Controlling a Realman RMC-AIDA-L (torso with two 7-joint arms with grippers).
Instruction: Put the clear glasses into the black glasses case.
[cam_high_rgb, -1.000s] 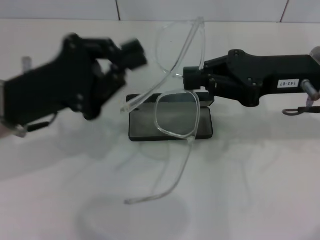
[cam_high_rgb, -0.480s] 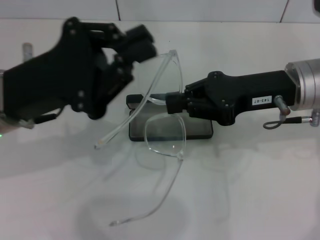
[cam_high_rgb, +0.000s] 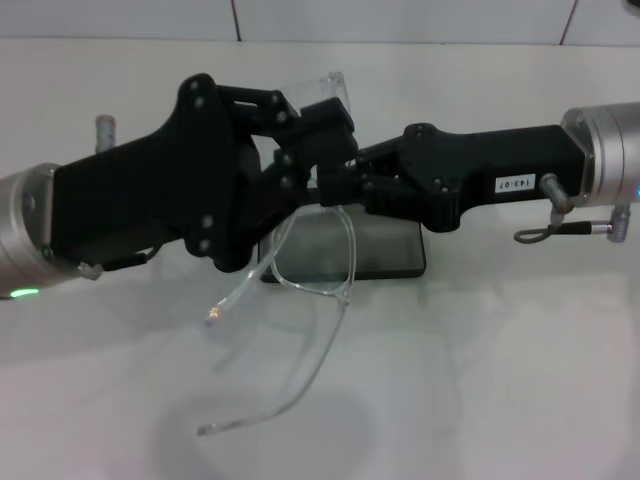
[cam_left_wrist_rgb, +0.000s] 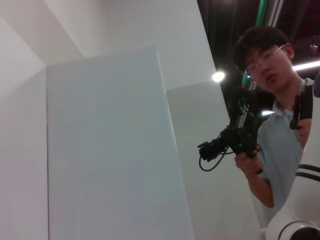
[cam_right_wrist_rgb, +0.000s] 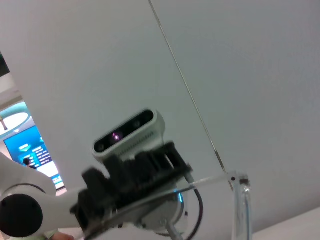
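The clear glasses (cam_high_rgb: 318, 262) hang in the air above the table, one lens over the black glasses case (cam_high_rgb: 395, 250), which lies open with its grey lining up. My right gripper (cam_high_rgb: 335, 187) reaches in from the right and is shut on the glasses near the bridge. My left gripper (cam_high_rgb: 312, 145) comes in from the left; its fingers are shut at the upper part of the frame. One thin temple arm (cam_high_rgb: 275, 405) trails down toward me. The right wrist view shows a clear temple arm (cam_right_wrist_rgb: 210, 182) running to the left gripper (cam_right_wrist_rgb: 135, 175).
The white table (cam_high_rgb: 500, 380) spreads all around the case. A small metal post (cam_high_rgb: 105, 125) sticks out from my left arm. A cable loop (cam_high_rgb: 560, 232) hangs under my right arm. In the left wrist view, a person (cam_left_wrist_rgb: 270, 100) stands beside white walls.
My left gripper has moved right to the glasses, its shut fingers now at the upper frame. The right gripper has shifted slightly left, and the glasses have tilted and sunk a little.
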